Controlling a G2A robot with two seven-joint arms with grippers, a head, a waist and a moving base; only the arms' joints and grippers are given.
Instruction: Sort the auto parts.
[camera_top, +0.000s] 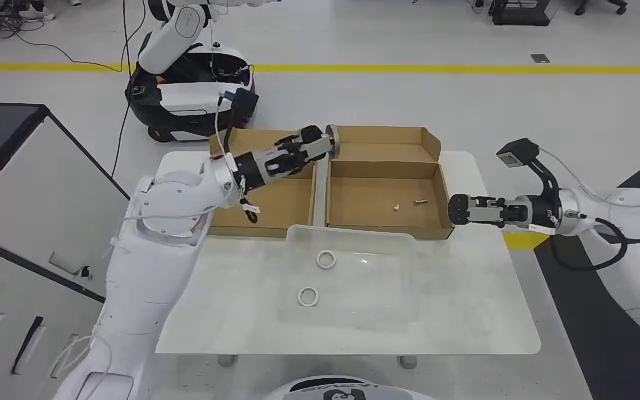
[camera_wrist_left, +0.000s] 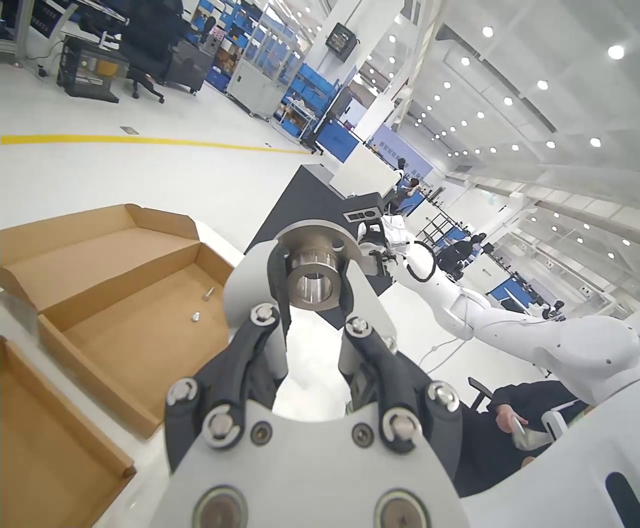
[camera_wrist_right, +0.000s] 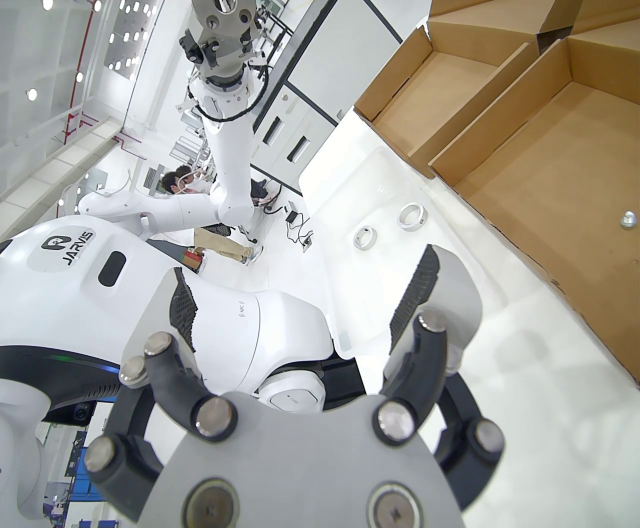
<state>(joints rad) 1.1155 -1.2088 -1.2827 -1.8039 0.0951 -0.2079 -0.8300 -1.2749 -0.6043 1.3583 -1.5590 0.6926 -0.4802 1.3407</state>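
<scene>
My left gripper (camera_wrist_left: 312, 280) is clamped on a metal bush (camera_wrist_left: 309, 292). It grips the barrel, so the flange sits clear of the pads. In the top view I hold it at upper centre, above the wall between the left box (camera_top: 275, 205) and the right box (camera_top: 365, 200). I judge it is bound for the left one, since the right holds two screws (camera_top: 398, 208). My right gripper (camera_top: 453, 209) hangs spread and empty at that box's right edge, out of the way. Two rings (camera_top: 326, 259) lie in the tray (camera_top: 300, 232), lower centre, unsorted.
</scene>
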